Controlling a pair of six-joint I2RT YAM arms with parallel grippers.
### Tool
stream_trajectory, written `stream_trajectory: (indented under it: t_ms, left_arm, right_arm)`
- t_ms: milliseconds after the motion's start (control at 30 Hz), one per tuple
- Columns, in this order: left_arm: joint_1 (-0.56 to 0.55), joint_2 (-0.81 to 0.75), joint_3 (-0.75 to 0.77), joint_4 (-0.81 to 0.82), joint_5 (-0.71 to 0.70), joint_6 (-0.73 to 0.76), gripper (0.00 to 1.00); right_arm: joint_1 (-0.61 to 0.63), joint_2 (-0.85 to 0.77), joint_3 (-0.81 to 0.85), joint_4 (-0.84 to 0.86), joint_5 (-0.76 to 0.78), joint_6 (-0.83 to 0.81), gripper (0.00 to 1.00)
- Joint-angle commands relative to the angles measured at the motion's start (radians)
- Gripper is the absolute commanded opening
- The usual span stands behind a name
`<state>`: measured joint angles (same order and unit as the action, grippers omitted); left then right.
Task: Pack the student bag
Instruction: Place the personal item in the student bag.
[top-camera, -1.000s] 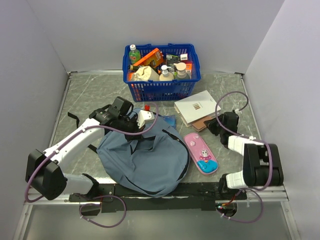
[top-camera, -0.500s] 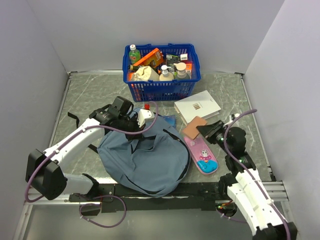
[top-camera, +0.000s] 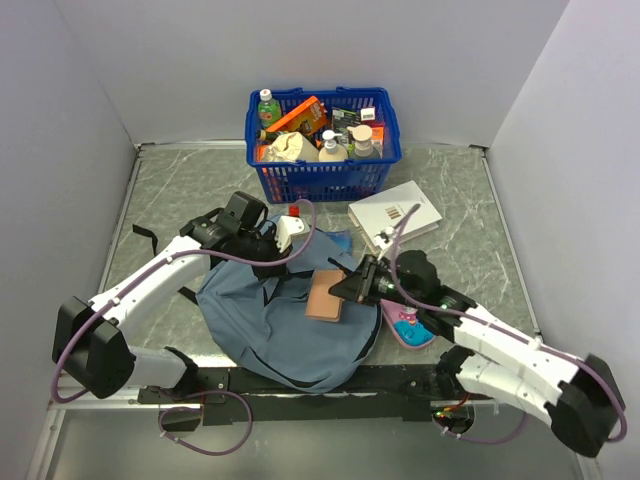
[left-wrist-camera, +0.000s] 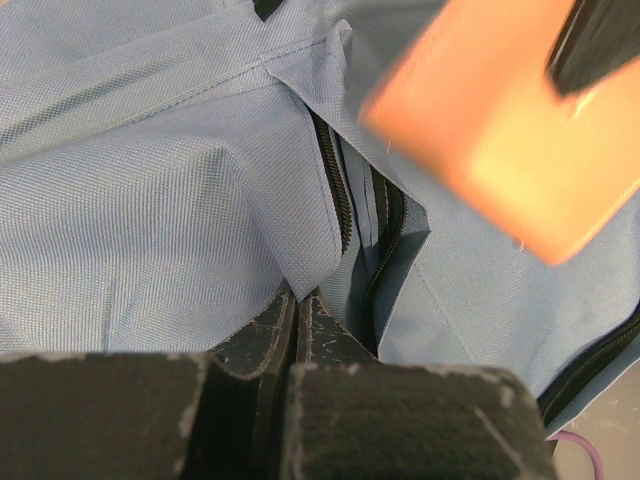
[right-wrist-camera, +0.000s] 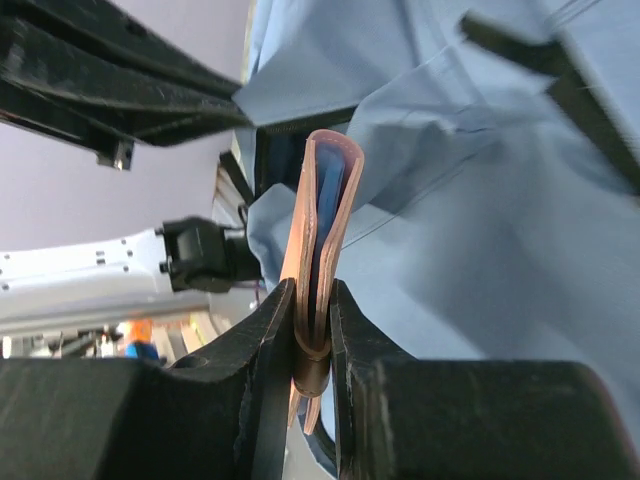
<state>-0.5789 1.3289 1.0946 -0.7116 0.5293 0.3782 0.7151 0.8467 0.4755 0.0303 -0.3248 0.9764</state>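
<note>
Loading step. We see the left hand (left-wrist-camera: 297, 305), clamped on a fabric fold beside the zip (left-wrist-camera: 335, 190), holding up the mouth of the student bag (top-camera: 285, 340), which lies on the worktop (top-camera: 180, 190) near the arm bases. The right hand (right-wrist-camera: 312, 335) grips a thin tan booklet (top-camera: 325, 296) above it. Next, we judge, the booklet must be angled into the zip gap.

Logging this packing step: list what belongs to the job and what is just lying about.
In the job: student bag, pinched by left gripper; brown booklet in right gripper.
Lying about: blue basket, white book, pink pencil case.
</note>
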Motion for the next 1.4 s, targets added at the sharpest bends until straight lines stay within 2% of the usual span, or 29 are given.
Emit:
stream_trajectory:
  t_ms: [0,133,267,467,567,800,967,1233,1367]
  left_arm:
    - [0.001,-0.03,0.027,0.055,0.043,-0.012,0.01]
    - [0.001,-0.036,0.021,0.054,0.041,-0.01,0.01]
    - [0.002,-0.048,0.016,0.052,0.046,-0.005,0.01]
    - [0.001,-0.057,0.028,0.044,0.061,-0.022,0.01]
    - [0.002,-0.066,0.031,0.035,0.064,-0.018,0.01]
    - [0.002,-0.079,0.021,-0.011,0.072,0.013,0.01]
    - [0.002,-0.099,0.016,-0.022,0.07,0.014,0.01]
    - [0.004,-0.097,0.005,-0.078,0.165,0.039,0.01]
    - [0.005,-0.085,-0.002,-0.094,0.251,0.062,0.01]
  right_arm:
    - [0.043,0.106,0.086,0.154,-0.04,0.024,0.0]
    - [0.057,0.25,0.138,0.204,-0.098,0.041,0.0]
    - [0.064,0.328,0.182,0.215,-0.108,0.048,0.0]
    - [0.066,0.439,0.247,0.145,-0.071,0.074,0.0]
    - [0.07,0.46,0.268,0.116,-0.033,0.079,0.0]
    - [0.069,0.462,0.322,0.108,0.212,-0.014,0.0]
    - [0.066,0.526,0.38,0.158,0.219,-0.033,0.0]
    - [0.067,0.646,0.457,0.184,0.239,-0.018,0.0]
    - [0.086,0.719,0.466,0.264,0.225,0.03,0.0]
